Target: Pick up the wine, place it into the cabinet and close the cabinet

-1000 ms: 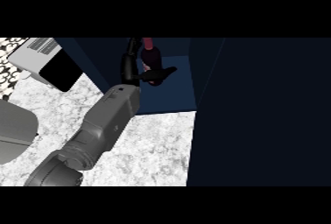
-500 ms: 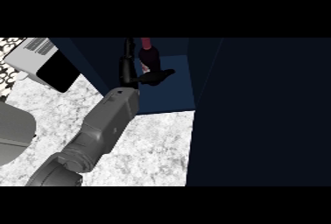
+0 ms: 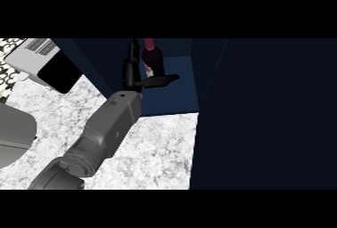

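The wine (image 3: 153, 57) stands inside the cabinet (image 3: 178, 95), at about 12 o'clock in the head view, on the blue cabinet floor near its back. It is a dark bottle with a reddish-pink neck at the top and a small pale patch low on its body; the rest of it reads nearly black against the dim interior. The left hand (image 3: 139, 78) reaches into the cabinet from 7 o'clock, its grey forearm lying across the speckled white counter (image 3: 151, 151). The fingers run straight up along the bottle's left side, and the thumb sticks out to the right just below the bottle, so the hand looks spread rather than closed around it; whether the fingers touch the glass cannot be told. A dark open door (image 3: 263, 116) fills the whole right side of the view from 1 to 5 o'clock. At 10 o'clock a white microwave (image 3: 43, 62) with a black front sits on the counter beside the cabinet's left wall. At 8 o'clock a grey rounded shape (image 3: 13, 133) shows at the left edge. The right hand is out of view.
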Motion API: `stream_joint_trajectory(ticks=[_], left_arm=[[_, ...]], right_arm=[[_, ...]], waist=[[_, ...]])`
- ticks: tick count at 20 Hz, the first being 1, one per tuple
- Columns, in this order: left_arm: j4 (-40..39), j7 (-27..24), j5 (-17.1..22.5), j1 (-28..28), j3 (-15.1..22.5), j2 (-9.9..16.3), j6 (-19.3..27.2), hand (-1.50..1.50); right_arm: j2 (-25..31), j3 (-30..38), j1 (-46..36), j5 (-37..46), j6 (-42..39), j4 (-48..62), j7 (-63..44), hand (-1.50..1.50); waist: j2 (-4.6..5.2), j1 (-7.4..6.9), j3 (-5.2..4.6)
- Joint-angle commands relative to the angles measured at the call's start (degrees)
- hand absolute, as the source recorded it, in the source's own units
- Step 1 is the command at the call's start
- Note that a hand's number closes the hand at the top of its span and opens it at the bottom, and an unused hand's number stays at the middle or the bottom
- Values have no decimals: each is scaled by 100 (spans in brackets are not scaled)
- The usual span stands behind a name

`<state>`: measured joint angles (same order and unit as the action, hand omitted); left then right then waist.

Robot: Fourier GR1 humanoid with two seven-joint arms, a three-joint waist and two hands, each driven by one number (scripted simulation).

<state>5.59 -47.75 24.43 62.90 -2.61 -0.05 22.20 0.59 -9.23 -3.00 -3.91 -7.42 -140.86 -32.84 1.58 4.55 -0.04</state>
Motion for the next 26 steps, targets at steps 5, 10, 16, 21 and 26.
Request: stream_joint_trajectory(ticks=[5, 10, 16, 21, 26], left_arm=[[-37, 154, -92, 46, 41, 5, -374, -150], [-14, -109, -63, -117, 23, 5, -484, -150], [91, -278, 279, -410, 64, 5, -927, -150], [191, -114, 586, -359, 231, 4, -1008, -150], [490, -286, 888, -927, 703, 4, -1129, -150]], right_arm=[[-36, 43, 105, -134, 64, -70, 76, -150], [-18, -28, -72, -45, 155, -262, -178, -150], [-42, -138, -275, -27, 278, -355, -509, -150], [-57, -453, -196, 145, 399, -180, -378, -150], [28, -57, -352, -30, 356, -231, -513, -150]], waist=[[-33, -97, -1], [-29, -93, -5], [-75, -76, -5], [-97, -73, -4], [-139, -128, -1]])
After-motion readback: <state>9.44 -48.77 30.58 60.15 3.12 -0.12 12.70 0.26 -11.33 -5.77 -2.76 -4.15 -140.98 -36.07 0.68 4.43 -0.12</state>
